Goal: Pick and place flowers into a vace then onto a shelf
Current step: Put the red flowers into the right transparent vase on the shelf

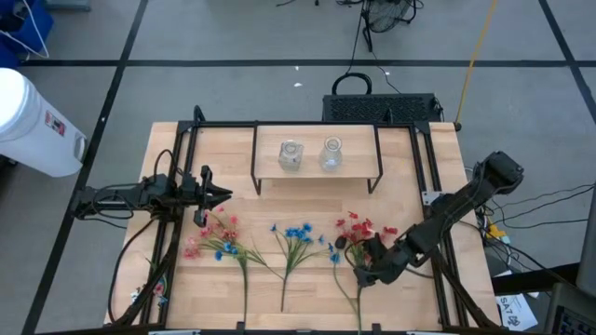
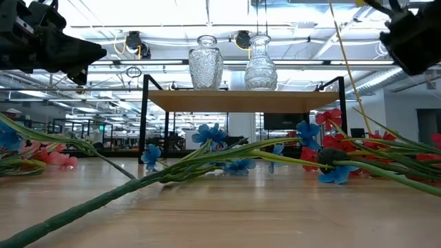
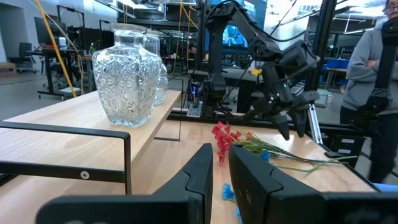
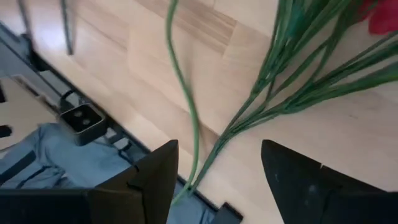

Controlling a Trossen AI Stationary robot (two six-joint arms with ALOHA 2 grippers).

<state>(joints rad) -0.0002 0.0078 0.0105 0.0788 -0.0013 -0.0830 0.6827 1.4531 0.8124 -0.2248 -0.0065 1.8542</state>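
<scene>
Three flowers lie flat on the wooden table, blossoms toward the shelf: pink (image 1: 216, 237), blue (image 1: 296, 234) and red (image 1: 358, 226). Two glass vases (image 1: 291, 155) (image 1: 331, 154) stand on the low wooden shelf (image 1: 317, 170) at the back. My right gripper (image 1: 365, 270) hangs open, slanting down over the red flower's green stems (image 4: 249, 106), its fingers on either side of them and apart from them. My left gripper (image 1: 222, 195) waits level at the table's left, above the pink flower, its fingers (image 3: 200, 174) nearly together with nothing between them.
Black frame rails (image 1: 434, 195) run along both sides of the table, and the right arm reaches in over the right one. The table's near edge (image 4: 205, 193) lies just in front of the red stems. A person (image 3: 373, 68) stands beyond the table's right side.
</scene>
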